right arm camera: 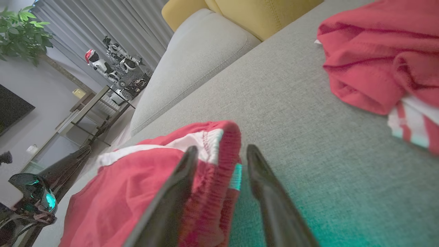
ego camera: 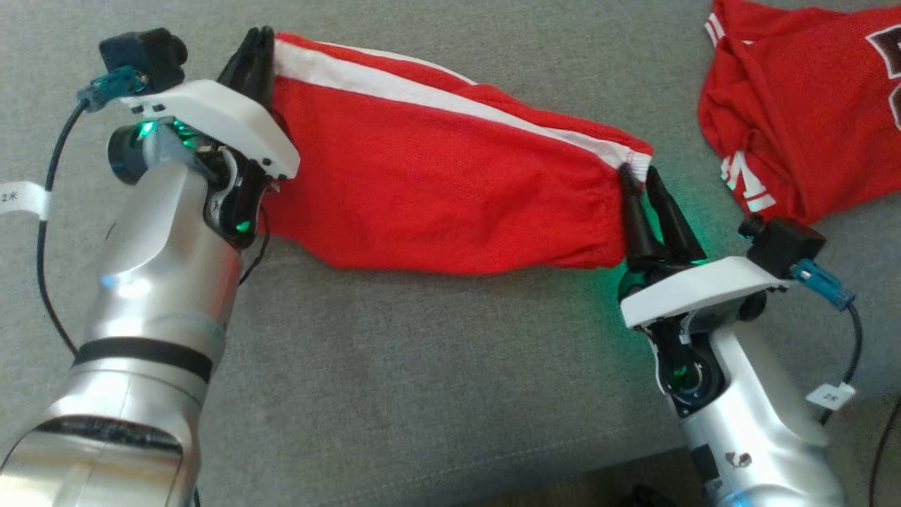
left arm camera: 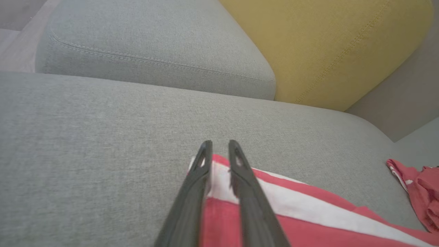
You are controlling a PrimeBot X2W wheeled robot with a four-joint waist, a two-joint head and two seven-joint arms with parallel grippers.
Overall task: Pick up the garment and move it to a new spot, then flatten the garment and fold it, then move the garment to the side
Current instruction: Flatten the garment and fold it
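Observation:
The garment (ego camera: 436,197) is a pair of red shorts with a white side stripe, lying folded and fairly flat on the grey sofa seat (ego camera: 422,366). My left gripper (ego camera: 257,42) is at its far left corner. In the left wrist view its fingers (left arm camera: 219,145) stand a narrow gap apart over the white stripe of the garment (left arm camera: 308,219). My right gripper (ego camera: 637,172) is at the elastic waistband on the right edge. In the right wrist view its fingers (right arm camera: 219,151) are open, with the waistband of the garment (right arm camera: 137,178) lying loose between them.
A second red jersey (ego camera: 809,105) lies crumpled at the far right of the seat. A grey cushion (left arm camera: 154,41) and a yellow cushion (left arm camera: 325,44) rise behind the seat. The seat's front edge runs along the bottom right of the head view.

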